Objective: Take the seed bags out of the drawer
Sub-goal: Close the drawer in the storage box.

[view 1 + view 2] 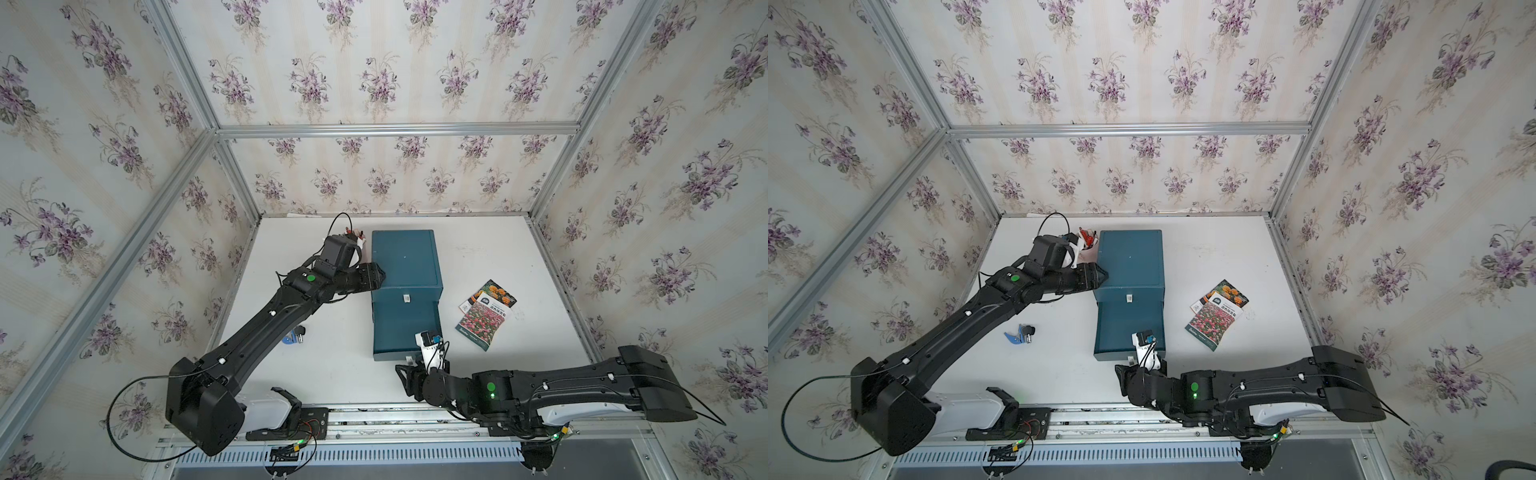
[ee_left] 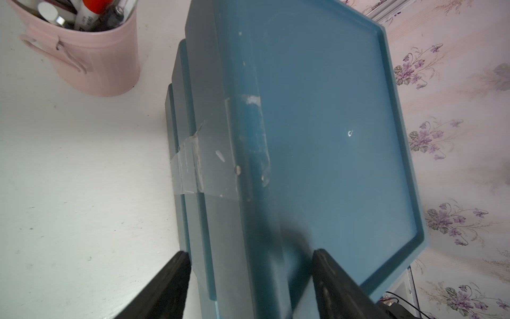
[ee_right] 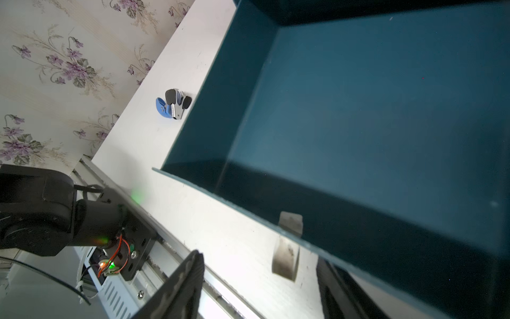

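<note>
Two seed bags (image 1: 484, 324) overlapping on tabletop (image 1: 498, 249) at three o'clock of open drawer (image 1: 405, 328); left pincer (image 2: 251, 252) apart astride cabinet (image 1: 405, 257) edge; right pincer (image 3: 259, 258) apart at drawer front.

The left arm (image 1: 257, 328) and right arm (image 1: 582, 378) are matte black, with long tapered links, white base housings (image 1: 266, 409) and a round green light (image 1: 310, 277) near each wrist. Thin black cables (image 1: 109, 415) loop from the elbows. The left tool (image 2: 251, 252) and right tool (image 3: 259, 256) have flat black fingers (image 2: 165, 284).
</note>
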`<state>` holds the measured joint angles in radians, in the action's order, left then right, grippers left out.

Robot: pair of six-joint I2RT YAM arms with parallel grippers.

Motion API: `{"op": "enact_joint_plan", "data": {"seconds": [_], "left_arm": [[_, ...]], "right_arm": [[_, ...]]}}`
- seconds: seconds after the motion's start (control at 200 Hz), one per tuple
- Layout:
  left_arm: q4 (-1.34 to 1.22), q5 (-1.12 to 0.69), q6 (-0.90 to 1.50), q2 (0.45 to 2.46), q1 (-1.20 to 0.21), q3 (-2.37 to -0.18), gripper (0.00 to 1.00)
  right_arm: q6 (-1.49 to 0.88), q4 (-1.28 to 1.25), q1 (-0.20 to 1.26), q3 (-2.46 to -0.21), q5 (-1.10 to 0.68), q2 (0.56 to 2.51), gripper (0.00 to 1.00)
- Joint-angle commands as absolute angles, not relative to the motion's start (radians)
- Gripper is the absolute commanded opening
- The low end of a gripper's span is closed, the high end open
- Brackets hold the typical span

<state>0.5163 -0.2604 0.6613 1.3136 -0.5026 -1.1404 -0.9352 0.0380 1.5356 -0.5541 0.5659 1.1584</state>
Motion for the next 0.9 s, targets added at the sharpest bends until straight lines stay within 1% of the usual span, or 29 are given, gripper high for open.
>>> {"op": "enact_joint_plan", "data": {"seconds": [0.0,0.25,0.435,0.575,0.699,0.894], "left_arm": [[0.608,-0.232,0.639,1.319,-0.502,-1.118,0.72],[0.607,-0.244,0.637,1.322,-0.501,-1.109,0.70],[0.617,-0.239,0.632,1.314,-0.502,-1.108,0.69],[0.626,-0.243,0.627,1.318,-0.502,-1.108,0.68],[0.626,-0.245,0.628,1.310,-0.502,-1.099,0.68],[0.636,-0.244,0.618,1.304,-0.500,-1.096,0.68]], "right_arm": [[-0.874,-0.035,1.516,-0.573,0.586,1.181,0.67],[-0.822,-0.094,1.422,-0.579,0.600,1.238,0.61],[-0.777,-0.177,1.343,-0.578,0.623,1.277,0.64],[-0.707,-0.231,1.269,-0.609,0.577,1.341,0.65],[-0.646,-0.291,1.253,-0.620,0.620,1.388,0.66],[-0.610,-0.340,1.209,-0.624,0.610,1.420,0.66]]}}
